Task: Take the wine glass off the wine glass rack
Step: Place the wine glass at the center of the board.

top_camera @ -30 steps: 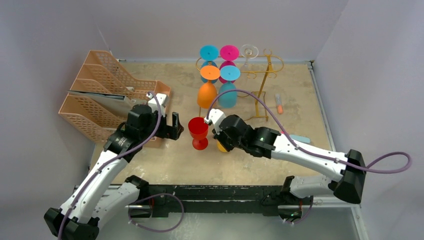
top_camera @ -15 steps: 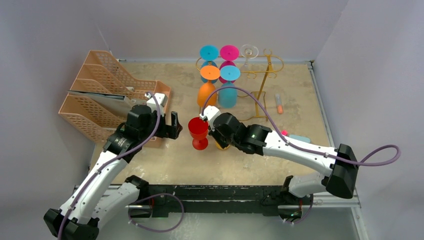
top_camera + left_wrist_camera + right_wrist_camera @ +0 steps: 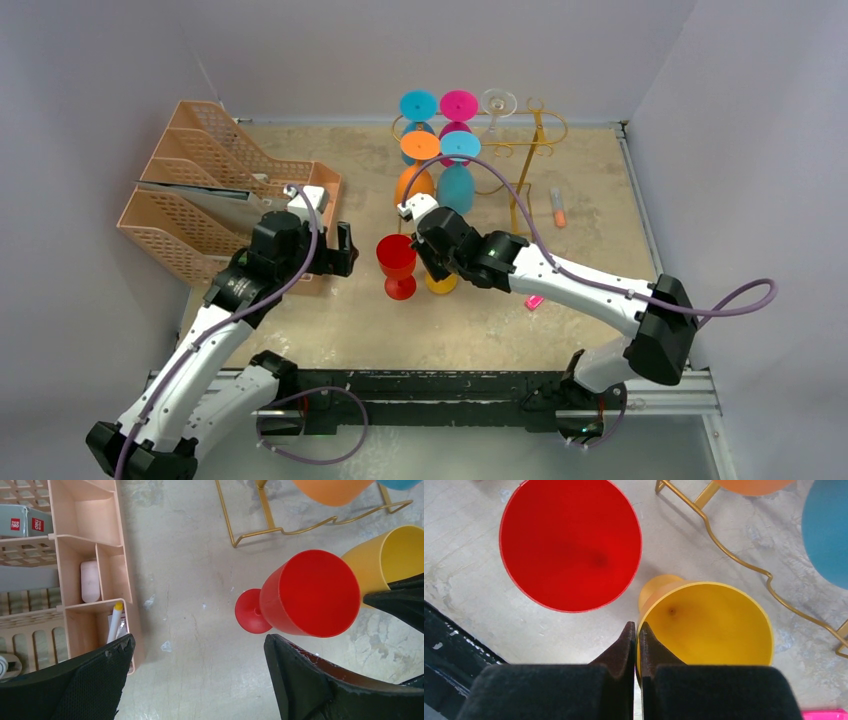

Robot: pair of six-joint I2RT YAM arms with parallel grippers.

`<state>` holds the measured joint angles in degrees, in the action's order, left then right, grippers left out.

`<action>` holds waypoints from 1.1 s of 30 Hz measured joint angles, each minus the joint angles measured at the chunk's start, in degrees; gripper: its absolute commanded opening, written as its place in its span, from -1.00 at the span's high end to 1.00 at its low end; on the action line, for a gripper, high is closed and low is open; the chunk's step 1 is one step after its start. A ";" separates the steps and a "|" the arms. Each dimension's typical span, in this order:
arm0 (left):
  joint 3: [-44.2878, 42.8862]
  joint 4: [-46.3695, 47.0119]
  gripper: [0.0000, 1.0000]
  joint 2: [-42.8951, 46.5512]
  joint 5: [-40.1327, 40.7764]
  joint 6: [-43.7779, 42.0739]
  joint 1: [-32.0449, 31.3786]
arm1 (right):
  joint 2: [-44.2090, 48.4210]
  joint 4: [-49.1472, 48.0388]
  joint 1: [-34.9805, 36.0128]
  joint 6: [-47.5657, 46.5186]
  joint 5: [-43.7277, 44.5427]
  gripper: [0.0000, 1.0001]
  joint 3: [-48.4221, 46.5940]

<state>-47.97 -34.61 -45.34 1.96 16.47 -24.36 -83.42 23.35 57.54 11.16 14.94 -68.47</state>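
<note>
The gold wire wine glass rack (image 3: 525, 170) stands at the back of the table, with orange (image 3: 415, 180), teal (image 3: 457, 185), blue, magenta and clear glasses hanging upside down from it. A yellow wine glass (image 3: 706, 625) is off the rack, upright beside a red wine glass (image 3: 397, 262) at mid-table. My right gripper (image 3: 636, 627) is shut on the yellow glass's rim, one finger inside the bowl and one outside. My left gripper (image 3: 199, 639) is wide open just left of the red glass (image 3: 310, 592), holding nothing.
Peach mesh file trays (image 3: 200, 190) fill the left side, close behind my left gripper. A small pink object (image 3: 534, 301) lies under my right forearm. An orange-tipped tube (image 3: 558, 207) lies right of the rack. The rack's wavy lower rail (image 3: 744, 560) runs just behind the yellow glass.
My right arm has swung left and toward the back, keeping its hold on the yellow glass; the pink object has come into view. The left arm has barely moved.
</note>
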 measured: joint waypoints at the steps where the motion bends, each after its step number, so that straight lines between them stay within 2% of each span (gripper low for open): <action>1: 0.00 -0.13 -1.00 -0.20 0.20 -0.02 0.00 | -0.09 -0.07 -0.02 0.28 -0.11 1.00 0.00; 6: 0.00 -0.68 -1.00 -1.22 0.76 -0.04 0.00 | -0.50 -0.17 -0.02 1.29 -0.63 1.00 0.02; 17: 0.00 -0.68 -1.00 -1.68 1.27 -0.09 0.00 | -0.66 -1.18 -0.02 1.88 -1.01 0.81 0.07; 33: 0.00 -0.70 -1.00 -1.66 1.31 -0.09 0.00 | -0.70 -1.01 -0.02 1.64 -0.92 0.68 0.02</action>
<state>-47.97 -35.31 -47.00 3.27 16.38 -24.36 -84.12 22.35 57.52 12.80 14.02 -68.45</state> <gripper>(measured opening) 0.998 0.137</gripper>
